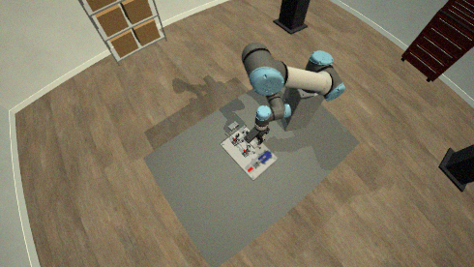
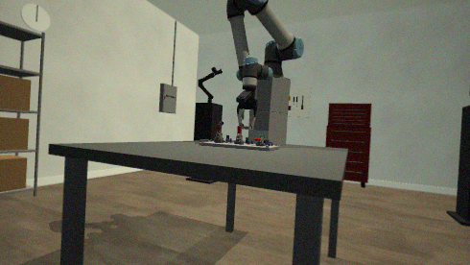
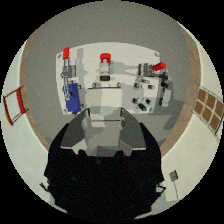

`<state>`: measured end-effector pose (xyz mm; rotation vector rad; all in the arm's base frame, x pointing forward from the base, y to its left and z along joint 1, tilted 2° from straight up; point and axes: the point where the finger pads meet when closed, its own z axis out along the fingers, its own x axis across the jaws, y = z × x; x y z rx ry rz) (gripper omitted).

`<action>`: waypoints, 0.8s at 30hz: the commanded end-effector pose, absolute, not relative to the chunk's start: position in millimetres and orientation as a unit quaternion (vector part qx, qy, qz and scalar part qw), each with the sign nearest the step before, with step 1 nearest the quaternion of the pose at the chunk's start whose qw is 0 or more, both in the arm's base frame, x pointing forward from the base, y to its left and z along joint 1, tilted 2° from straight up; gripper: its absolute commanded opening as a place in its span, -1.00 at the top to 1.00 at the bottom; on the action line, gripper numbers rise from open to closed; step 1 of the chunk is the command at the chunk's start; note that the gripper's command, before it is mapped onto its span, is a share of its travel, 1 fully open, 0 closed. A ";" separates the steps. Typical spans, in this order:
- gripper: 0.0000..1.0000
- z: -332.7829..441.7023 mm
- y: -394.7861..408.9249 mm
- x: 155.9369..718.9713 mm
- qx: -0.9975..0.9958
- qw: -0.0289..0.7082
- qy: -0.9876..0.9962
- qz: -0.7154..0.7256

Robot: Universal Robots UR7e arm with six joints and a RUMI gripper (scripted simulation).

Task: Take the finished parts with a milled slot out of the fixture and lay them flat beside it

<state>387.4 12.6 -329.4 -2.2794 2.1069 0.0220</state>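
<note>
My gripper (image 1: 255, 143) (image 2: 246, 127) (image 3: 105, 108) is shut on a grey finished part (image 3: 105, 99) and holds it a little above the fixture (image 1: 239, 159) (image 2: 249, 147) (image 3: 130, 52). The part's slot cannot be made out clearly. Another grey block (image 1: 233, 126), by its look the other finished part, lies on the table just beyond the fixture's far left end. The blue blank (image 1: 266, 155) (image 3: 73, 97) sits at the fixture's other end, beside a clamp whose red handle (image 1: 250, 169) (image 2: 259, 139) (image 3: 66, 53) lies low. The fingertips are too small to see exactly in the top view.
Two more clamps stand on the fixture, with a middle red handle (image 1: 245, 151) (image 2: 239, 130) (image 3: 105, 58) and an end red handle (image 1: 234, 139) (image 2: 219, 128) (image 3: 159, 66), both raised in the exterior view. The grey table (image 1: 193, 193) (image 2: 168, 154) extends around the fixture.
</note>
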 end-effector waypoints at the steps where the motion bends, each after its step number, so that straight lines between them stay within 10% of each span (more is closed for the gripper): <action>1: 1.00 -328.9 16.6 387.5 -0.734 0.019 0.679 0.007; 24: 1.00 -326.8 76.1 382.9 -0.734 0.019 0.679 0.007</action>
